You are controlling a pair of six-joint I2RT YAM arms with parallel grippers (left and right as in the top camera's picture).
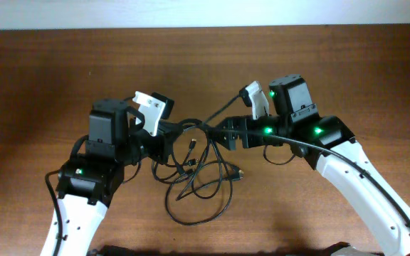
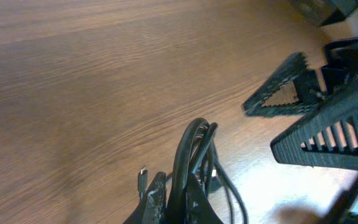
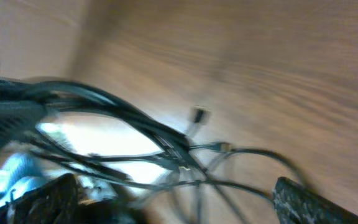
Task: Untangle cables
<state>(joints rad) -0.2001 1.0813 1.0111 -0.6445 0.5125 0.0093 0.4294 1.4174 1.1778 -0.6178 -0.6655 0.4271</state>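
Note:
The cables (image 1: 203, 174) are thin black cords lying in a tangled heap of loops at the table's middle. My left gripper (image 1: 179, 130) reaches in from the left. In the left wrist view it (image 2: 176, 175) is shut on a bundle of cables (image 2: 194, 140) that arches up between its fingers. A small plug (image 2: 142, 177) lies on the wood just left of it. My right gripper (image 1: 209, 131) faces it from the right. In the blurred right wrist view it (image 3: 173, 183) stands wide open, with cable strands (image 3: 135, 118) crossing the gap untouched.
The brown wooden table (image 1: 62, 64) stretches all round the heap. A thicker black wire (image 1: 290, 153) loops off the right arm. The right gripper's ribbed fingers (image 2: 278, 93) fill the left wrist view's right side. A loose plug (image 3: 197, 115) lies on the wood.

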